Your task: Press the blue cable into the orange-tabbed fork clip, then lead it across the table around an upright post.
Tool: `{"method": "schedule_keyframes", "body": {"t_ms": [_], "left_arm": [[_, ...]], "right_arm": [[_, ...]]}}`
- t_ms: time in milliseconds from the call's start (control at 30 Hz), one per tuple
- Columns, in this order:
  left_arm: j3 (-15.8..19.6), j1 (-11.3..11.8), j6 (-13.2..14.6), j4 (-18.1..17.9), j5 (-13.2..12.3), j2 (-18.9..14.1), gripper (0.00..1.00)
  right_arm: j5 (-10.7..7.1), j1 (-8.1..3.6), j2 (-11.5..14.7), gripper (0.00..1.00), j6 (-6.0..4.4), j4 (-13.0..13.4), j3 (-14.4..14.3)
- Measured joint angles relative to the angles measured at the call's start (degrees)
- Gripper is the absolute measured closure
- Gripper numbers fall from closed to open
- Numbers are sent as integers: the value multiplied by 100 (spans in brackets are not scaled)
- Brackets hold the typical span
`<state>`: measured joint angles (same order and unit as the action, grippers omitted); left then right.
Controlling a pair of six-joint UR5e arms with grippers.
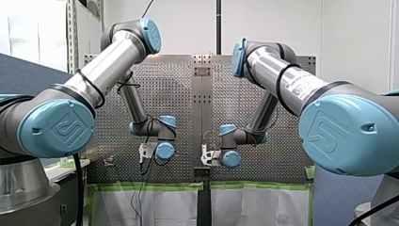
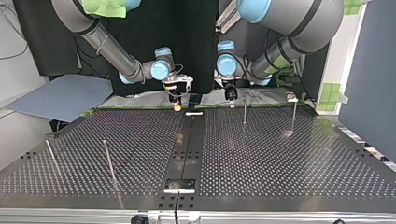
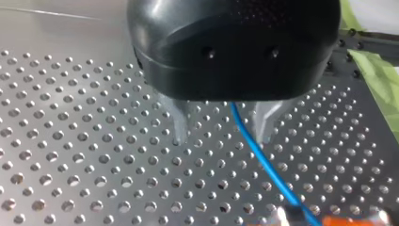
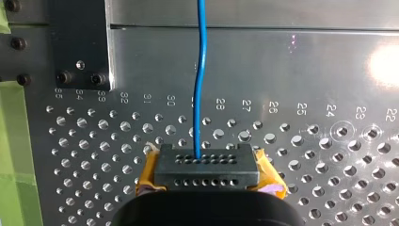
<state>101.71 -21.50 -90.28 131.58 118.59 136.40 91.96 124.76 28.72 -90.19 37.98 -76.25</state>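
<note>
In the left wrist view the blue cable (image 3: pixel 263 162) runs between my left gripper's (image 3: pixel 222 134) two metal fingers (image 3: pixel 179 127), close to one of them and clear of the other. The fingers stand apart, just above the perforated table. Ahead of them the cable reaches the orange-tabbed clip (image 3: pixel 350 219). In the right wrist view the same cable (image 4: pixel 201 70) comes out of my right gripper (image 4: pixel 207 165), whose black tips with yellow pads (image 4: pixel 269 175) are shut on it. In the top view my right gripper (image 2: pixel 177 103) and my left gripper (image 2: pixel 230 96) hang at the table's far edge.
Upright thin posts stand on the table in the top view: one (image 2: pixel 244 112) beside my left gripper, one (image 2: pixel 294 114) further right, two (image 2: pixel 108 161) (image 2: pixel 52 156) near the front left. A green-taped edge (image 4: pixel 11 141) runs beside my right gripper.
</note>
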Motion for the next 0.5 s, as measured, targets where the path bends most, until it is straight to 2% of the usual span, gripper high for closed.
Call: {"method": "schedule_keyframes", "body": {"t_ms": [33, 233, 500], "left_arm": [[-2, -13, 39, -12, 9, 1, 100], [-3, -61, 155, -54, 42, -2, 100], [-4, -80, 177, -53, 136, -2, 100]], "right_arm": [[0, 0, 0, 100, 0, 0, 0], [-2, 0, 2, 100, 0, -5, 0], [-2, 0, 0, 100, 0, -22, 0]]}}
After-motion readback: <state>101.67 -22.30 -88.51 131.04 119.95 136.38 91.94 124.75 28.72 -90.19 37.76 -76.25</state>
